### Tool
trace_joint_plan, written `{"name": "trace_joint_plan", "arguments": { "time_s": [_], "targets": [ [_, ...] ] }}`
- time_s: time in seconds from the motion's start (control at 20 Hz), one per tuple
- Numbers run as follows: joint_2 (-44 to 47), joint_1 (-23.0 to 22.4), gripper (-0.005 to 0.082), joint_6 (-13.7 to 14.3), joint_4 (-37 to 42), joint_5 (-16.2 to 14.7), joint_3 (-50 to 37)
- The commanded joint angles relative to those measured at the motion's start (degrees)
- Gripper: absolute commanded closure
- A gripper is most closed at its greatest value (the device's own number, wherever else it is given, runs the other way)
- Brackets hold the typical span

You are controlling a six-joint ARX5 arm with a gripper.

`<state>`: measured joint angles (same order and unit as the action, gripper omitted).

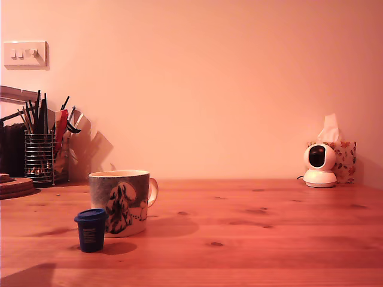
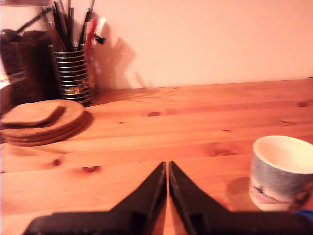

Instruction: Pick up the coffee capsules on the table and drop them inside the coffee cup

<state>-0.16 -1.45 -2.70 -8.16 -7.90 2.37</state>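
The cream coffee cup [image 1: 122, 202] with the dark figure scene stands upright on the wooden table [image 1: 251, 239], handle toward the exterior view's right. A dark blue coffee capsule [image 1: 91, 229] stands in front of it, slightly to the exterior view's left, close to the cup's side. The near-black capsule is out of view. In the wrist view my gripper [image 2: 167, 165] is shut with nothing between its black fingers, held over bare table. The coffee cup [image 2: 282, 173] is off to one side of it, with a sliver of the blue capsule [image 2: 306, 214] at the frame's edge. The exterior view does not show the gripper.
A wire mesh utensil holder [image 1: 40, 156] with pens stands against the wall at the exterior view's far left, beside a stack of cork mats [image 2: 45, 120]. A small white camera [image 1: 319, 165] and a tissue box [image 1: 342, 159] stand at the back right.
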Motion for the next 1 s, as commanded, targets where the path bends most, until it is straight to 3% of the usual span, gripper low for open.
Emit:
{"name": "trace_joint_plan", "arguments": {
  "time_s": [0.0,0.1,0.3,0.5,0.65,0.95],
  "targets": [
    [-0.5,0.1,0.0788,-0.7,1.1,-0.7,0.2],
    [-0.5,0.0,0.0788,-3.0,2.3,-0.7,0.2],
    [-0.5,0.0,0.0788,-3.1,2.5,-2.9,0.2],
    [-0.5,-3.6,0.0788,-2.8,2.3,-5.2,0.2],
    [-0.2,-7.7,0.0788,0.4,1.1,-5.3,0.2],
    [8.0,-15.0,0.0788,3.0,-4.2,-5.4,0.2]
  ]
}}
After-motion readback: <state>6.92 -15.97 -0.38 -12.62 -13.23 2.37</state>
